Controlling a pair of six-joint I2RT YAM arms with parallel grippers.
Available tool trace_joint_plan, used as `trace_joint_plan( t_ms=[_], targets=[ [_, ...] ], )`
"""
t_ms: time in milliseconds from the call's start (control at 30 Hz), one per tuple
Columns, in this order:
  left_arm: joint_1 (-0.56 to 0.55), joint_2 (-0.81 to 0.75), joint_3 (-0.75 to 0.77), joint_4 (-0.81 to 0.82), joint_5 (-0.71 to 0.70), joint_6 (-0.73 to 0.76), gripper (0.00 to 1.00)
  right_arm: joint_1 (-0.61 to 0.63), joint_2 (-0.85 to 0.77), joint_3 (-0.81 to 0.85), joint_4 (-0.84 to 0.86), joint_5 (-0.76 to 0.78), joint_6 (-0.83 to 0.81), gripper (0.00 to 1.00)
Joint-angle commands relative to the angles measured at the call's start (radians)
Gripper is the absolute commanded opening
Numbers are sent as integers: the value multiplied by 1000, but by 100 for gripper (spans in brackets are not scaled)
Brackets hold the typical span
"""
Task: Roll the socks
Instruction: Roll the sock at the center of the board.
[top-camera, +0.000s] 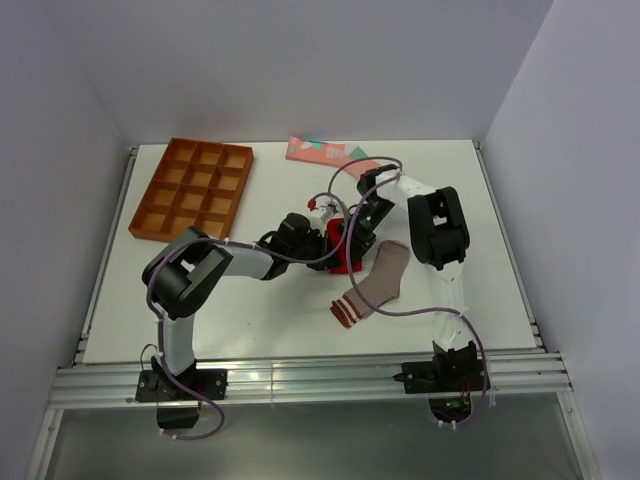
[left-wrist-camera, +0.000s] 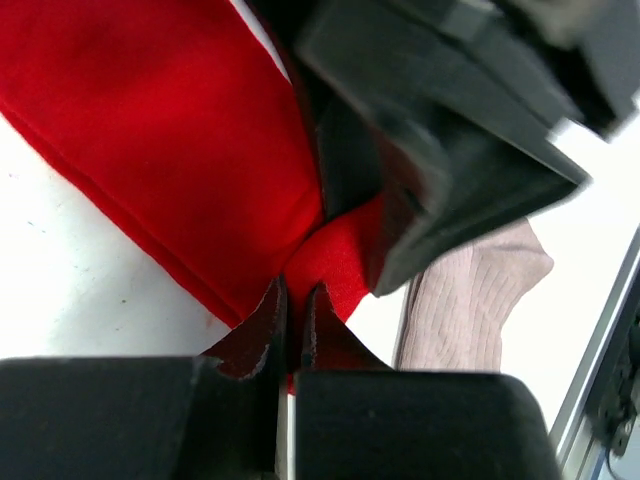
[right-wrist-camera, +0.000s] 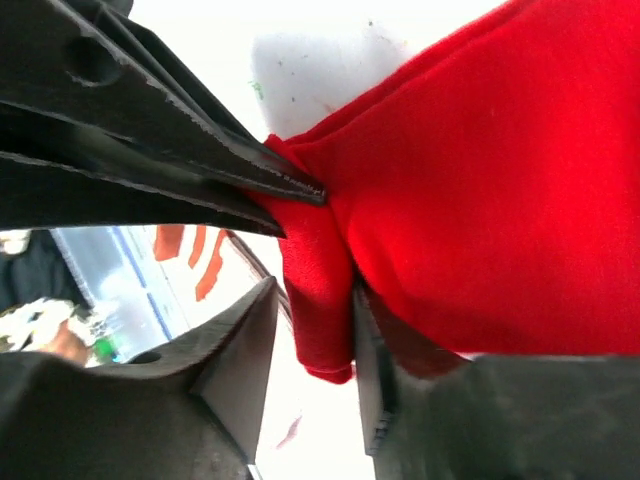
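Well, my left pincer (left-wrist-camera: 293, 318): pinched shut on a corner of the red sock (left-wrist-camera: 170, 130).
My right pincer (right-wrist-camera: 312, 345): fingers apart, with a fold of the same sock hanging loose between them.
Where the red sock is: in the middle of the top view, bunched up on the table (top-camera: 250, 310) between my two pincers.
Other socks: the grey-brown sock (top-camera: 382, 282) lies flat just to the lower right of the red one. The pink sock (top-camera: 322, 152) is far up at the top middle.
How it will feel, I think: soft, light and floppy. It will not break, but it can slip out and unroll.
Where to hold: on a thick folded edge, not one thin layer.
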Motion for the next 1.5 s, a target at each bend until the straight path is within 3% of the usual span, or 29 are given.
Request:
trace_joint_plan(
  t_ms=[0, 133, 400, 600, 833, 1033, 1467],
  targets=[
    [-22, -13, 15, -133, -94, -49, 0, -1, -93, -50, 184, 102, 42, 45],
    [-26, -59, 10, -212, -163, -100, 0, -4, -185, -102, 284, 117, 96, 51],
    [-28, -145, -16, -347, -191, -152, 0, -30, -372, -250, 465, 162, 193, 52],
    [-23, -160, 1, -441, -100, -216, 0, -55, -526, -398, 594, 157, 187, 52],
    [43, -134, -1, -515, 104, -308, 0, -37, -785, -670, 827, 175, 150, 53],
    [101, -85, -1, -536, 254, -322, 0, 84, -1006, -893, 970, 221, 24, 55],
    [126, -1, 42, -542, 338, -342, 0, 359, -952, -981, 1011, 355, -148, 56]
  ],
)
